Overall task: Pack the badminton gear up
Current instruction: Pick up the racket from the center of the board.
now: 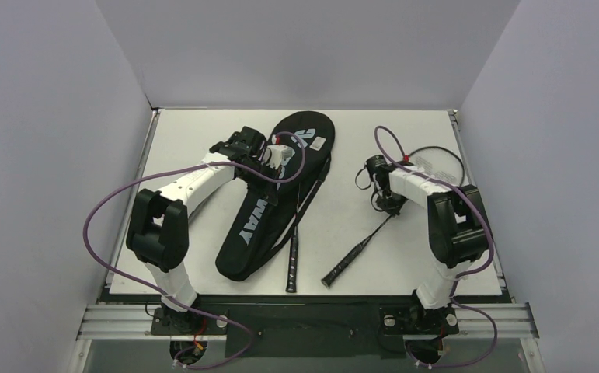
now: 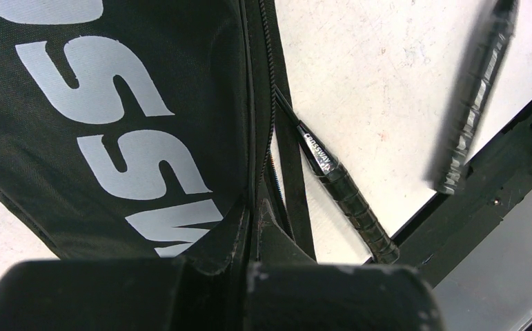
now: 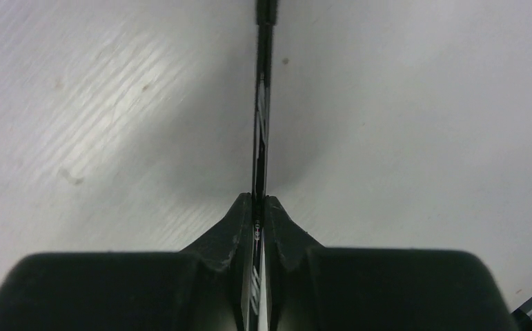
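You are working in a robotics lab test cell. The white desk (image 1: 203, 132) is boxed in on three sides by plain grey wall panels (image 1: 47, 116), forming a bare enclosure viewed by a fixed overhead camera. Two black-and-white robot arms, the left arm (image 1: 191, 183) and the right arm (image 1: 436, 202), stand bolted to a slotted aluminium rail (image 1: 117, 320) along the desk's near edge. Purple cables (image 1: 98, 206) loop exposed from each arm down to its base.
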Robot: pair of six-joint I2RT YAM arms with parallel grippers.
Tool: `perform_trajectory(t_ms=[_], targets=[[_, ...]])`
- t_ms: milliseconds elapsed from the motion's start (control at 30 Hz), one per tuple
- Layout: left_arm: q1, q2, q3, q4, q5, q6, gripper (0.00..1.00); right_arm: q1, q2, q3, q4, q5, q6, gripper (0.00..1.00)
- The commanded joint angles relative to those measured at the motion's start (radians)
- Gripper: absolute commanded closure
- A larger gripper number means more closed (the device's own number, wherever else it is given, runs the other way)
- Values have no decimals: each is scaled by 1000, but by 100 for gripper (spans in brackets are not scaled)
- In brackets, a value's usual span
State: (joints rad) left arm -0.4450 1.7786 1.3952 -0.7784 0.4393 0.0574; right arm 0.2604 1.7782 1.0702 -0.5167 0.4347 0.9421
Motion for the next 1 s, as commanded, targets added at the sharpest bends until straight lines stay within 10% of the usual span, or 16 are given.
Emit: perform_trajectory(t_ms=[0,967], targets=[[5,-38,32,-4,27,13,100,119,-96,-8,-78,47,13,100],[4,-33,39,26,26,-1,100,702,-402,-160,-234,-146,68,100]])
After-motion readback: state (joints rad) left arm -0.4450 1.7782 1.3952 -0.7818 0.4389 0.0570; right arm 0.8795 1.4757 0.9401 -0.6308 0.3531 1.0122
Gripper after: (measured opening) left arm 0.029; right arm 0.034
